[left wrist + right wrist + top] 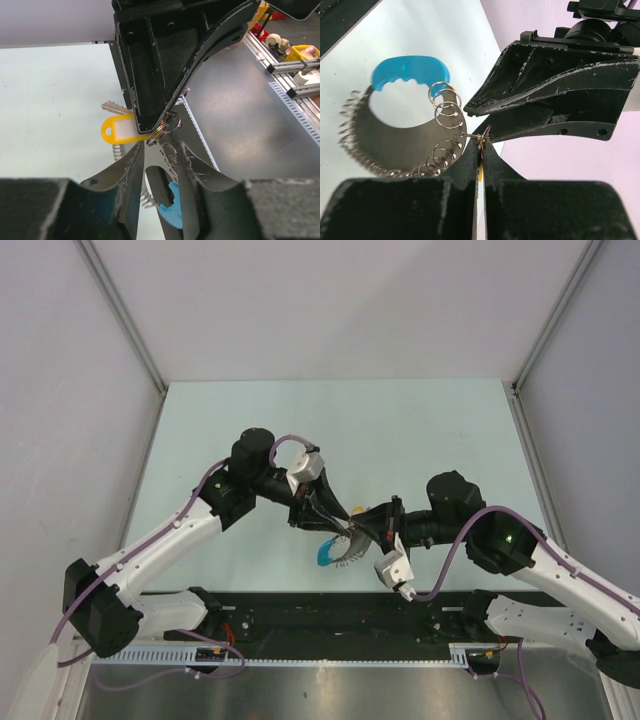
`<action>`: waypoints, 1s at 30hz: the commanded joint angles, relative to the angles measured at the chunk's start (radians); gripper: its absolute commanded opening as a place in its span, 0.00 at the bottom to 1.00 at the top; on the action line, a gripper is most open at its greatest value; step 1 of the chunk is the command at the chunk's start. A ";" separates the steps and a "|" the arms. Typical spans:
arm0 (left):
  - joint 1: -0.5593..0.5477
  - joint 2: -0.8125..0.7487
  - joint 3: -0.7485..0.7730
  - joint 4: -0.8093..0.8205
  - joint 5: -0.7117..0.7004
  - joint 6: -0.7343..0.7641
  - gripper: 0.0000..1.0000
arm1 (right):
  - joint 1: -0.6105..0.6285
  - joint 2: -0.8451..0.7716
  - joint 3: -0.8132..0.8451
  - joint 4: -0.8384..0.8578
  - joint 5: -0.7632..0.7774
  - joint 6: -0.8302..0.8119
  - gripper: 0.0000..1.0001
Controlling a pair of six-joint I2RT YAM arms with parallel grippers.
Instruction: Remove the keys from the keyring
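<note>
A silver key (112, 106) and a yellow tag (117, 131) hang from a small keyring (161, 131). My right gripper (481, 142) is shut on the key and tag, seen edge-on, with the keyring (481, 134) at its tips. Also on the ring hangs a crescent metal plate (405, 145) lined with several small split rings, topped by a blue grip (410, 70). My left gripper (160, 147) straddles that plate just below the ring. Its jaws stand narrowly apart, with a gap on one side. Both grippers meet over the table (345, 525).
A black rail (330, 612) runs along the near table edge under the arms. Beyond it lie a grey metal sheet (240, 115) and bins of parts (300, 52). White walls close in the pale green table (420, 430).
</note>
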 commanded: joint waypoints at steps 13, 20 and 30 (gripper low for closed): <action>-0.010 0.036 0.019 0.067 0.112 -0.043 0.44 | 0.016 0.002 0.032 0.064 -0.034 0.013 0.00; -0.011 0.045 0.033 0.087 0.145 -0.074 0.40 | 0.020 0.009 0.028 0.061 -0.014 0.021 0.00; -0.014 0.016 0.019 0.133 0.152 -0.112 0.25 | 0.020 -0.001 0.016 0.054 0.026 0.027 0.00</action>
